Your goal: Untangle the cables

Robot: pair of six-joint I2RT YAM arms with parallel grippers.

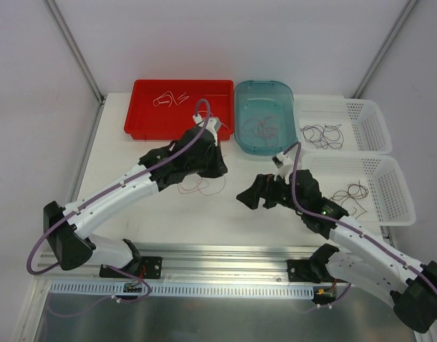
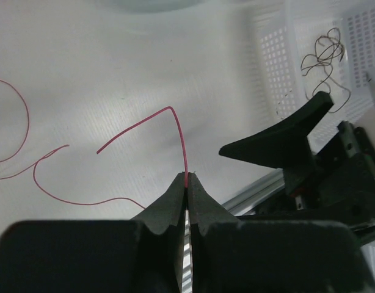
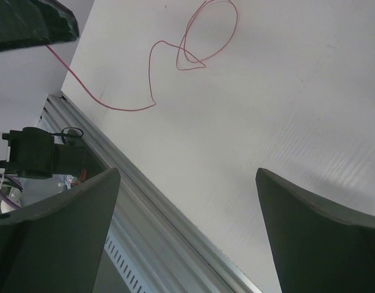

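Observation:
My left gripper (image 2: pixel 187 178) is shut on the end of a thin dark red cable (image 2: pixel 138 126), which rises from the jaws and bends left over the white table. A second red strand (image 2: pixel 35 177) curls on the table to its left. In the top view, the left gripper (image 1: pixel 202 169) hangs over the red strands (image 1: pixel 204 188) at mid-table. My right gripper (image 1: pixel 248 197) is just right of them, apart, with its jaws wide open and nothing between them. Its wrist view shows the open gripper (image 3: pixel 187 173) above bare table, with the looped red cable (image 3: pixel 152 73) farther off.
A red tray (image 1: pixel 144 117) at the back holds pale and red strands. A blue tub (image 1: pixel 241 132) beside it holds tangled wires. Two white baskets (image 1: pixel 371 135) (image 1: pixel 396 203) on the right hold black wires. An aluminium rail (image 1: pixel 225 251) runs along the near edge.

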